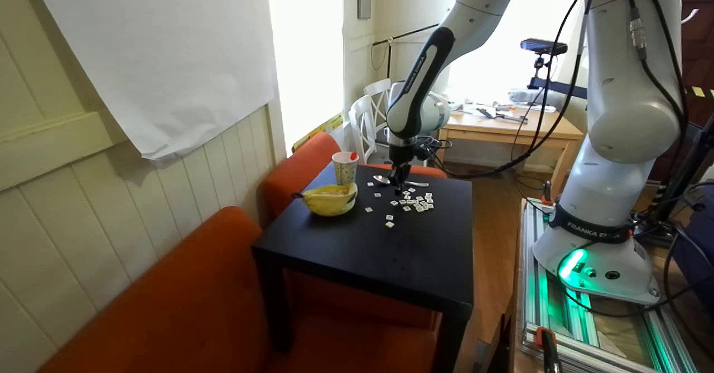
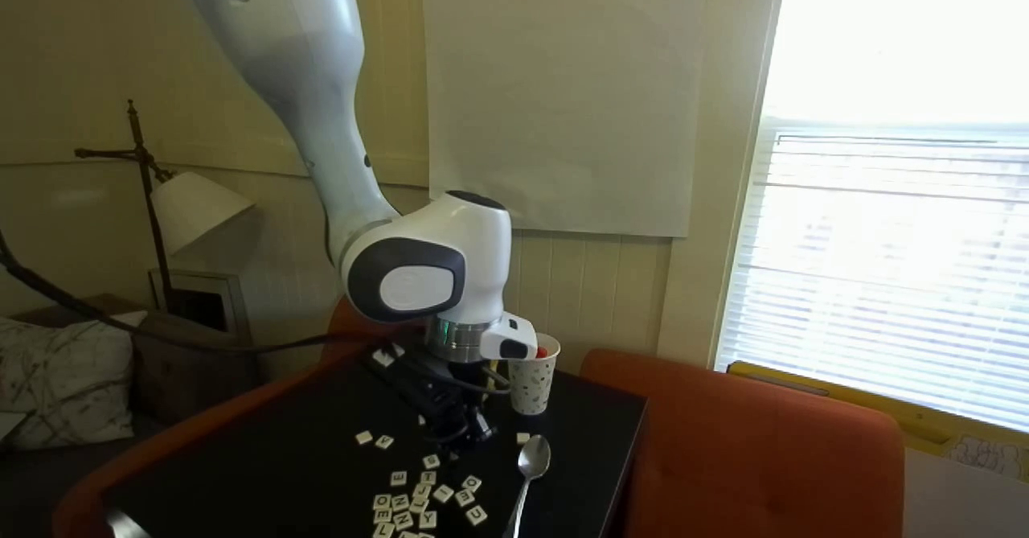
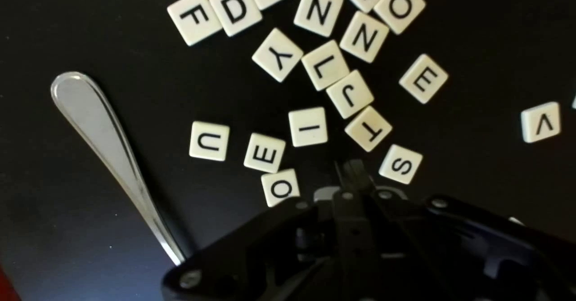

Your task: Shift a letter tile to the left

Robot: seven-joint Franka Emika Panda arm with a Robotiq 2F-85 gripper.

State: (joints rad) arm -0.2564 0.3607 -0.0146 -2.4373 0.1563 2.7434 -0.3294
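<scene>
Several cream letter tiles lie loosely scattered on the black table; they show in both exterior views, such as a tile (image 1: 389,224) and the S tile (image 2: 432,462). My gripper (image 3: 353,170) points down over them, with its fingertips together and nothing visible between them. In the wrist view the S tile (image 3: 401,164) is just right of the fingertips, the T tile (image 3: 368,128) and I tile (image 3: 308,127) lie beyond, and the O tile (image 3: 281,188) is to the left, partly covered by the gripper. The gripper also shows in both exterior views (image 1: 398,189) (image 2: 454,449).
A metal spoon (image 3: 117,157) lies beside the tiles. A paper cup (image 1: 345,168) with something red in it and a yellow banana-shaped bowl (image 1: 330,201) stand on the black table (image 1: 334,245). Orange seats (image 1: 212,284) border the table.
</scene>
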